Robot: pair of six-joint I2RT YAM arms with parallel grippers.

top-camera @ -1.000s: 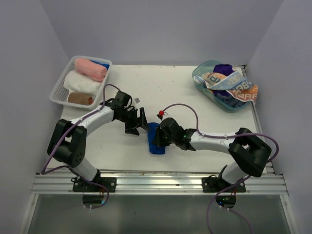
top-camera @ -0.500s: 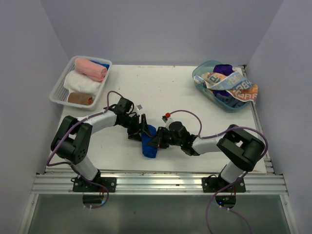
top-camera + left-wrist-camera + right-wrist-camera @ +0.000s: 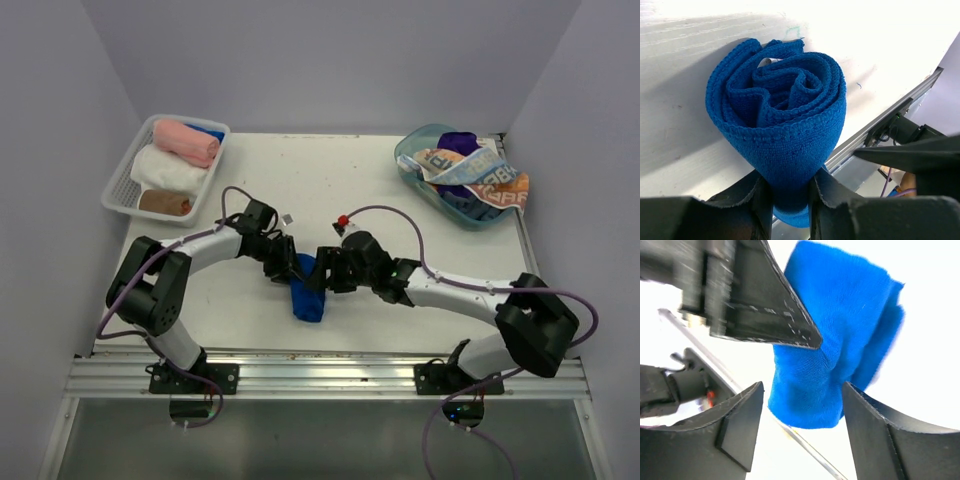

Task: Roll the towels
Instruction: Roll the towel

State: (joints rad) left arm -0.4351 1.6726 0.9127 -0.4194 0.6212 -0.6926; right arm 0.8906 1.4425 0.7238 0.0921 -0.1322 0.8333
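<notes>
Blue towel [image 3: 307, 290], rolled in a tight spiral, lies on the table [image 3: 330, 180] near the front edge, between the arms. The left gripper [image 3: 790, 197] pinches the middle of the roll. The right gripper [image 3: 801, 387] is spread wide beside the cloth, gripping nothing. In the far tub [image 3: 410, 158], a printed towel [image 3: 490, 178] shows block letters, too crumpled to read.

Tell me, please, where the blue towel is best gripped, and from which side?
Probably across the middle of the blue towel, from above, pinching its two curved sides. It lies on its side as a roll with an open spiral end, so squeezing the layers should keep it rolled.
</notes>
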